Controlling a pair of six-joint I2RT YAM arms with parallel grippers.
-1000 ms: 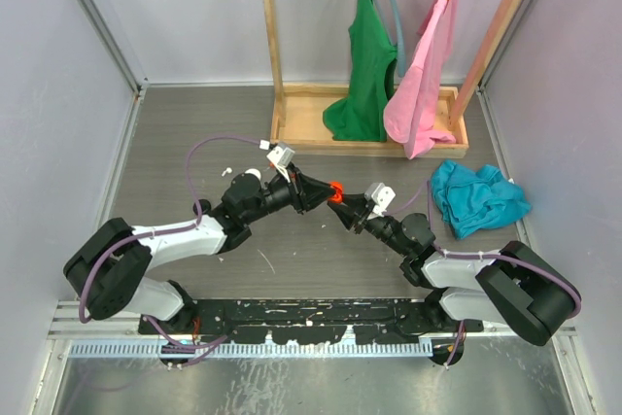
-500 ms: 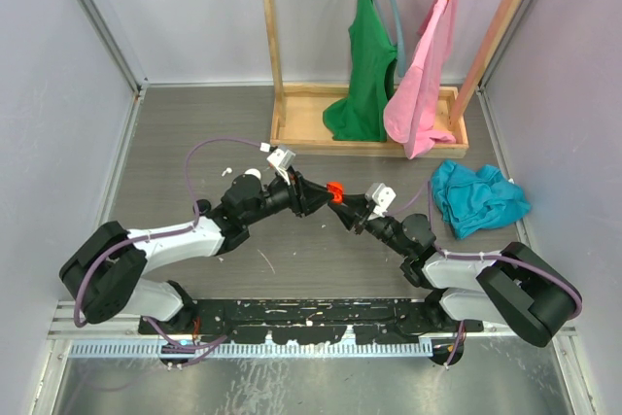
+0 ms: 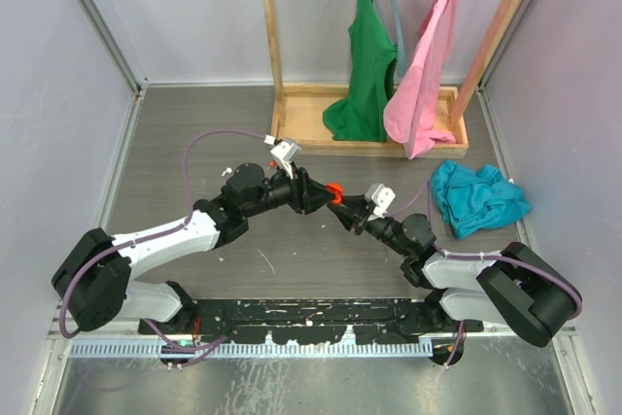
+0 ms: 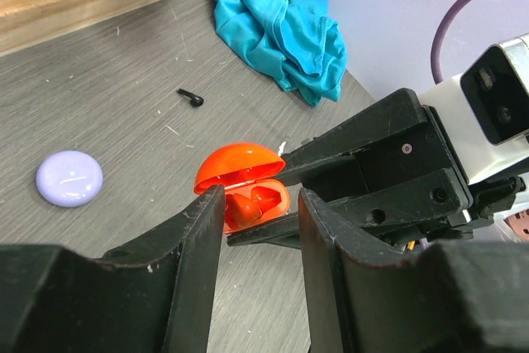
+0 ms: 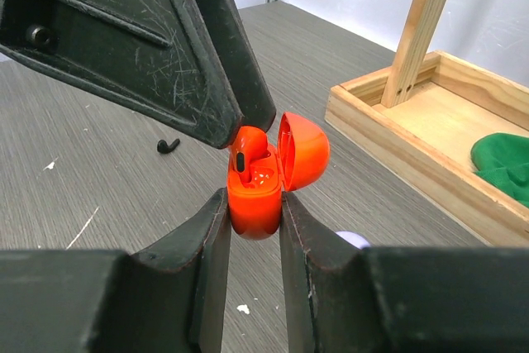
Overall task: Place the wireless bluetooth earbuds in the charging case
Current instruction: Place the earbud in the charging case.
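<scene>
My right gripper (image 5: 252, 202) is shut on the orange charging case (image 5: 254, 196), holding it upright above the table with its lid (image 5: 302, 151) hinged open. A red earbud (image 5: 248, 151) stands in one well, its stem poking up. In the left wrist view one red earbud lies inside the case (image 4: 277, 208). My left gripper (image 4: 260, 204) hangs just over the case mouth with its jaws apart and nothing between them; one finger (image 5: 207, 80) sits right beside the raised bud. From above, both grippers (image 3: 316, 196) meet at the case (image 3: 335, 189). A loose black earbud (image 4: 191, 97) lies on the table.
A lilac round disc (image 4: 69, 178) rests on the table below the case. A teal cloth (image 3: 476, 196) is bunched at the right. The wooden rack base (image 3: 301, 128) with a green shirt (image 3: 362, 75) and a pink garment (image 3: 423, 85) stands at the back.
My left gripper's jaws have parted, releasing the red earbud into the case, and its wrist has turned slightly. The right gripper has held still with the case.
</scene>
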